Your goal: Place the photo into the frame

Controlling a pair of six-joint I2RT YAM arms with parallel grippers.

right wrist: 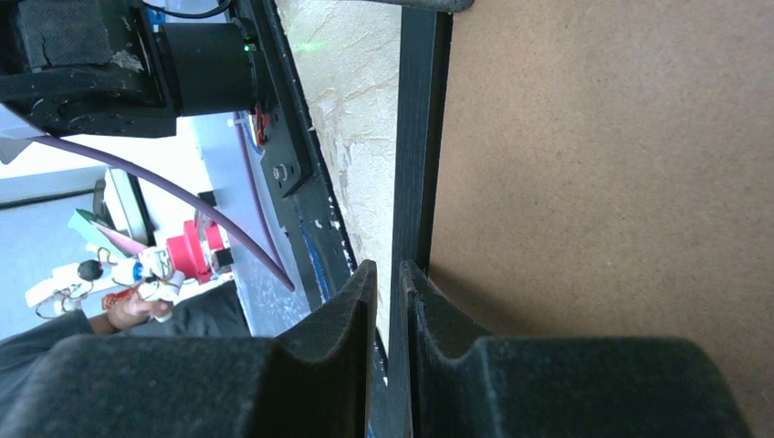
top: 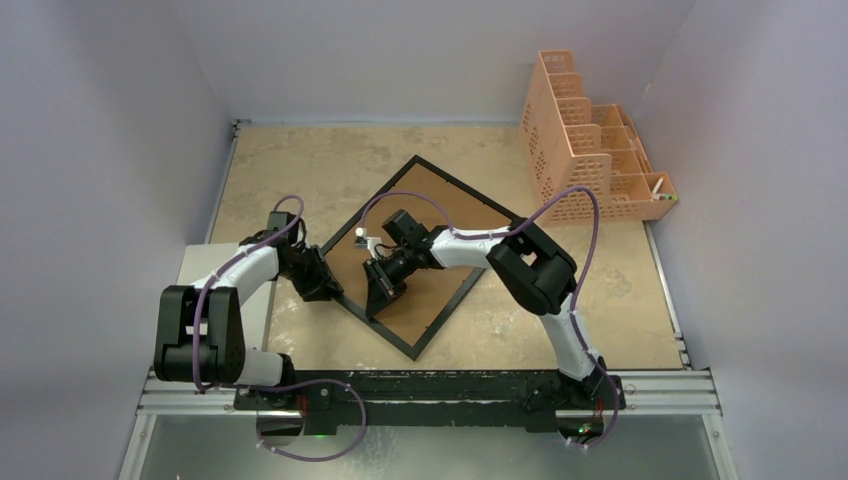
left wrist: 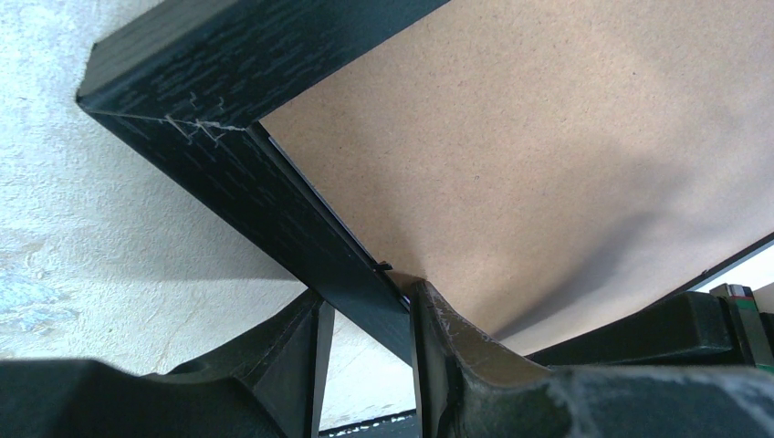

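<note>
The frame (top: 470, 187) lies back-up, brown board (top: 455, 290) filling it. The left gripper (left wrist: 365, 310) pinches its black rail; the right gripper is just by the rail. The peach organizer (top: 585, 150) holds one small item in front, perhaps a pen.

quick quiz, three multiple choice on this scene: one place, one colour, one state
1. Where does the peach mesh organizer stand?
A. far right corner of the table
B. near left corner
C. middle

2. What colour is the upturned face of the frame?
A. white
B. brown
C. green

3. How is the left gripper?
A. open, in the air
B. shut on the frame's edge
C. holding the organizer

Answers:
1 A, the top view shows it against the back right walls.
2 B, a brown back shows inside the black border.
3 B, its fingers sit on either side of the black edge in the left wrist view.
</note>
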